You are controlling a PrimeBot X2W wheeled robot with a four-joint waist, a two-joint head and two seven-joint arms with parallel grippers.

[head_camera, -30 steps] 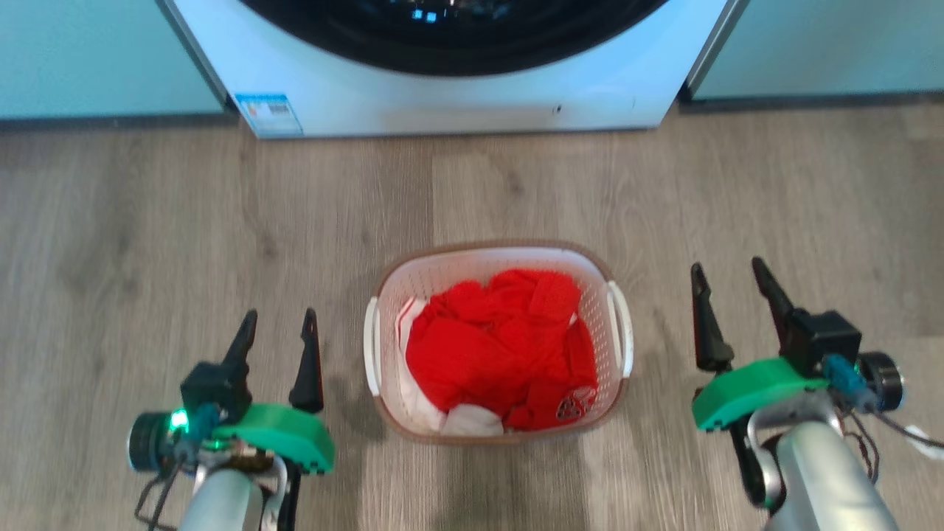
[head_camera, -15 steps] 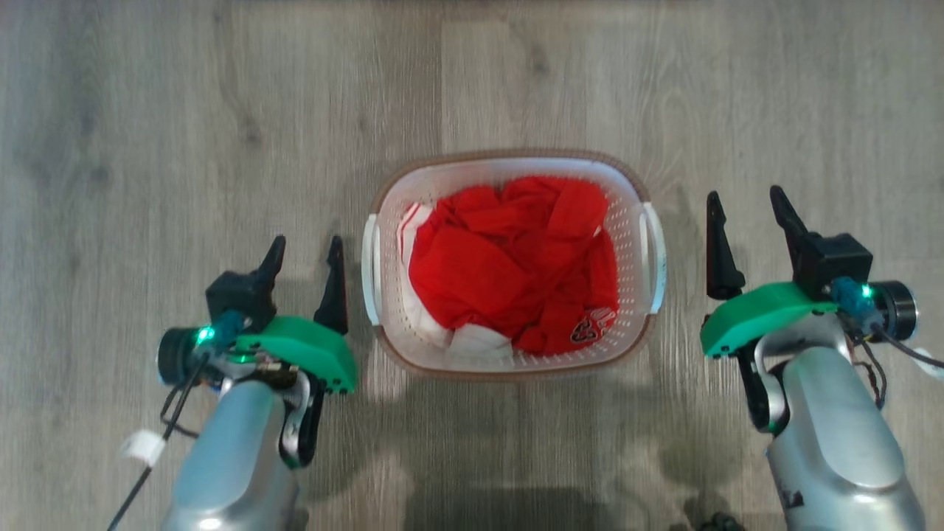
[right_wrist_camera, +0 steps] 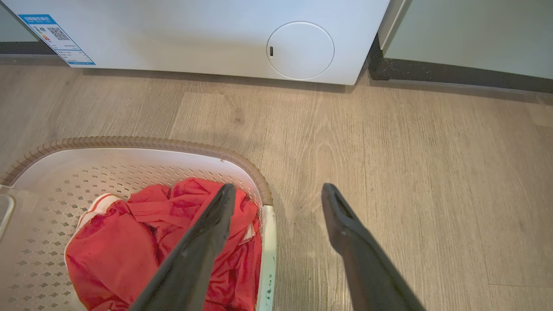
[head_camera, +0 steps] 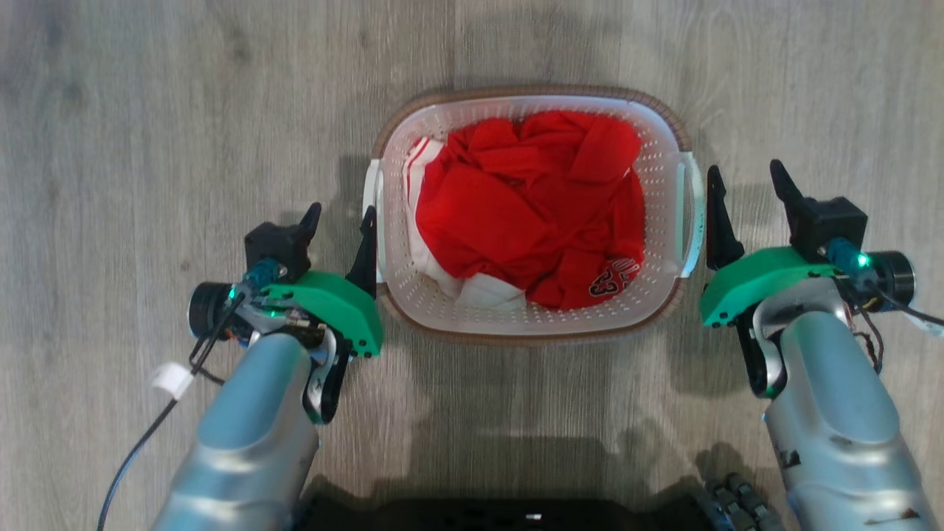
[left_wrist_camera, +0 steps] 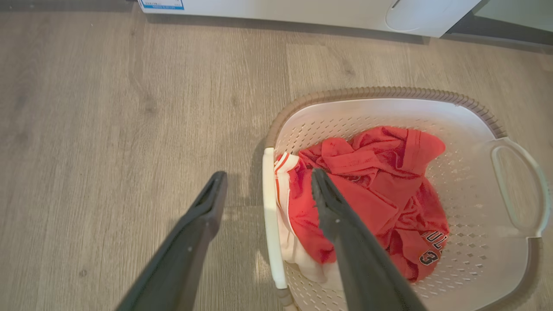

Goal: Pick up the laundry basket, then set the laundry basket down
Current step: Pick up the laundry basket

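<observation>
The laundry basket (head_camera: pixel 535 91) sits on the wooden floor (head_camera: pixel 184 110) directly in front of the robot, between its two arms, and holds a heap of red clothes (head_camera: pixel 531 214) with some white fabric underneath. The left gripper (head_camera: pixel 341 214) is at the basket's left handle (head_camera: pixel 372 177) with its fingers spread. In the left wrist view that white handle lies in the gap between them, one finger over the floor and the other over the clothes. The right gripper (head_camera: pixel 745 171) mirrors it at the right handle (head_camera: pixel 692 214), also spread. Its wrist view shows the handle's edge between the fingers, and the washing machine (right_wrist_camera: pixel 194 39) stands beyond. Neither gripper pinches anything, and the pictures do not settle whether the fingertips are level with the handles or above them. The task therefore looks to be at its very start: both arms are lined up, but no grasp is made and the basket appears to rest fully on the floor. What remains is closing both pairs of fingers on the handles, lifting the basket evenly so the load does not tip, and setting it down again.
</observation>
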